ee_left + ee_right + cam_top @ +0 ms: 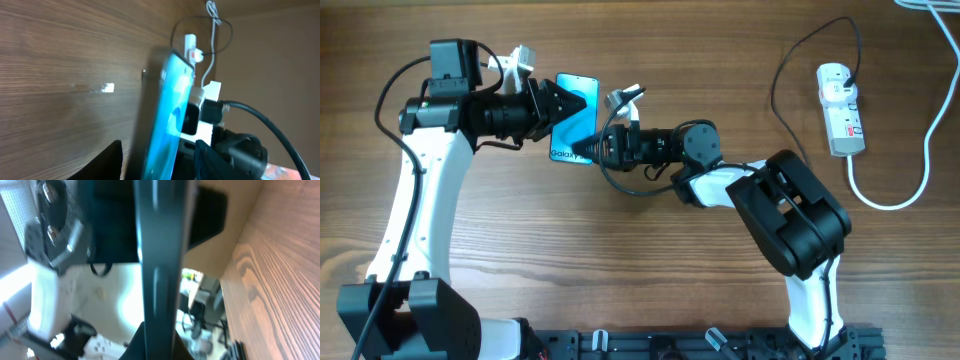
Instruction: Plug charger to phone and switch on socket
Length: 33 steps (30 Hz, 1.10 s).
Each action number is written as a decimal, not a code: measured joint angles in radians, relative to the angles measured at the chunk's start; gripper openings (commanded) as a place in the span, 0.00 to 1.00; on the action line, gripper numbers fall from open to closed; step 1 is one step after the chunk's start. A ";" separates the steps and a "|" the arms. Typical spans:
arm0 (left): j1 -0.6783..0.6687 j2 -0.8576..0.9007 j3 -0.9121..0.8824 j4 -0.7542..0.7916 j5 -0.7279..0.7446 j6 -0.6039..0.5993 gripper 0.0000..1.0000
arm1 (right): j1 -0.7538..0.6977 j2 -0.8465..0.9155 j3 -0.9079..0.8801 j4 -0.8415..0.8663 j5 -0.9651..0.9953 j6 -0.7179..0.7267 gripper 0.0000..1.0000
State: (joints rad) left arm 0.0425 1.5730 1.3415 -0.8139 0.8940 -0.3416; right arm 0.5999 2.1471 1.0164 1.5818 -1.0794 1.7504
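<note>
My left gripper (555, 110) is part open around the phone (575, 112), which is tilted above the table, its turquoise screen up. In the left wrist view the phone (172, 120) stands edge-on between my black fingers (157, 162). My right gripper (588, 150) is shut and pressed against the phone's lower edge. In the right wrist view its fingers (159, 342) meet at the phone's dark edge (157, 245). The connector tip is hidden there. The charger cable (782, 70) runs from the socket (840, 108) at the far right and passes under my right arm.
The socket's thick white cord (910, 190) loops on the table at the right edge. A black cable loop (625, 188) lies below the right gripper. The socket also shows far off in the left wrist view (191, 50).
</note>
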 measured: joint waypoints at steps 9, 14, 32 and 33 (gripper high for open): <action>-0.004 0.005 -0.005 -0.009 0.082 0.001 0.43 | -0.031 -0.014 0.009 0.000 -0.253 -0.103 0.04; -0.014 0.008 -0.005 -0.079 0.092 0.040 0.43 | -0.045 -0.014 0.009 0.000 -0.327 -0.113 0.04; -0.044 0.008 -0.005 -0.091 0.087 0.084 0.38 | -0.066 -0.014 0.082 0.000 -0.378 0.003 0.04; -0.045 0.008 -0.005 -0.091 0.087 0.085 0.38 | -0.066 -0.014 0.086 0.000 -0.378 0.007 0.04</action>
State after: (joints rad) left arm -0.0029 1.5806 1.3361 -0.9051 0.9810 -0.2562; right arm 0.5335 2.1334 1.1023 1.5818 -1.4570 1.7576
